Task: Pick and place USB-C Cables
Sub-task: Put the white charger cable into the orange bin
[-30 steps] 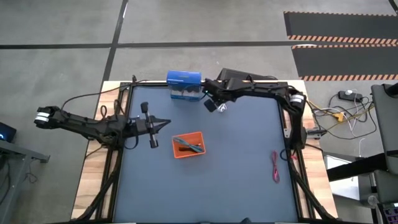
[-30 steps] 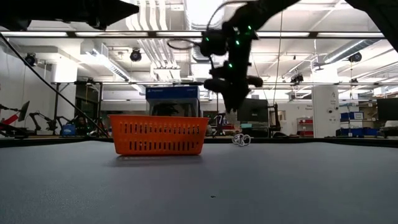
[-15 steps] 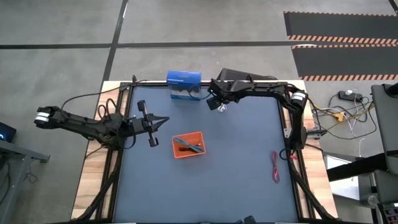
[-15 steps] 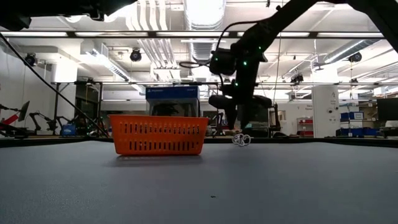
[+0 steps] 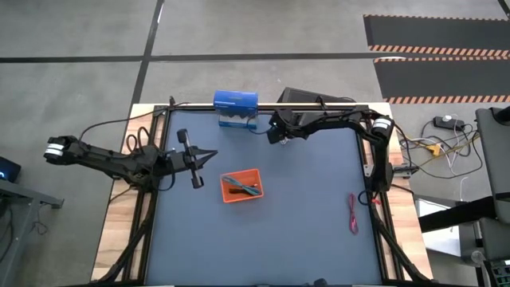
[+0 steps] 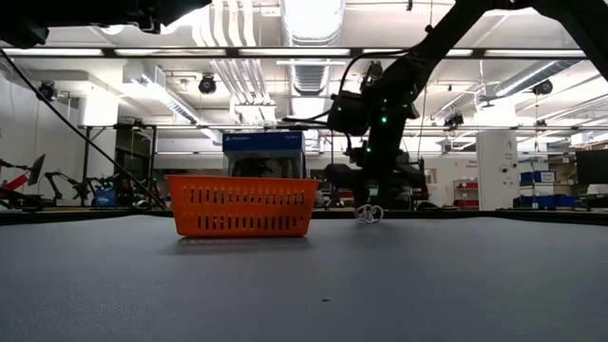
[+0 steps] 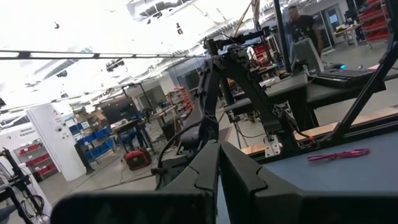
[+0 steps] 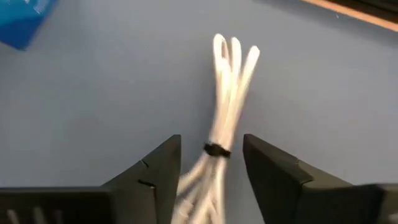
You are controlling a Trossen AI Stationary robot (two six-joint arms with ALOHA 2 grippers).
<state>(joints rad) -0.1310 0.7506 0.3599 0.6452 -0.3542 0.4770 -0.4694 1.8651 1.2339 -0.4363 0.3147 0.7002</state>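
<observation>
As the right claw (image 8: 211, 180) sat partly open around the white cable (image 8: 225, 106), not gripping, it needed to squeeze.

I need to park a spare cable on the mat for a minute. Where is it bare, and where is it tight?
Bare: the near stretch of mat below the orange tray, and the strip between tray and red cable. Crowded: the far edge, where the right claw straddles the white cable beside the blue box.
</observation>
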